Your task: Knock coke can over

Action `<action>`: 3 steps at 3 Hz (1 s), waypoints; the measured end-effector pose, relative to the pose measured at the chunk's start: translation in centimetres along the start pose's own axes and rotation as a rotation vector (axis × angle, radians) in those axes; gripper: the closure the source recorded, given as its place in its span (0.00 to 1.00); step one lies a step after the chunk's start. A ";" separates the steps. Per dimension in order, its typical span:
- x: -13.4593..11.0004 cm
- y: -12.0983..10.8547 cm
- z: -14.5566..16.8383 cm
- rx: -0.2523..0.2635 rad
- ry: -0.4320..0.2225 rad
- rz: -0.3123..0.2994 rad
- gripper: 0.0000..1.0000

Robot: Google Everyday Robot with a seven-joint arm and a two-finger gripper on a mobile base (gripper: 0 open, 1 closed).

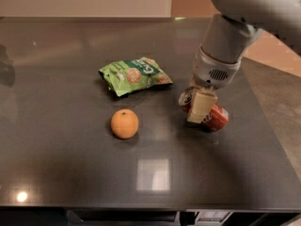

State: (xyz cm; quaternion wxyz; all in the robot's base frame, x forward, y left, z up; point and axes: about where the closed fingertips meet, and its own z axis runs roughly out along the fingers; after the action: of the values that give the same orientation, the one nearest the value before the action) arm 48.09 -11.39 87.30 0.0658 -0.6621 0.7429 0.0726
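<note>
Camera view shows the gripper [200, 109] straddling the tipped coke can [217, 118], its hold impossible to tell, so pulling away may roll the can off the table's [244, 173] right edge.
</note>
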 end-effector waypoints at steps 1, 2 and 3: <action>0.1 -1.5 1.1 -0.001 0.086 0.005 0.84; -0.2 -2.4 1.9 0.004 0.165 -0.009 0.60; -0.1 -2.7 2.4 0.001 0.214 -0.025 0.36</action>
State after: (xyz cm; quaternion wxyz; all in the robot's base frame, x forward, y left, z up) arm 50.82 -11.09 84.87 -0.0128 -0.6753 0.7374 0.0006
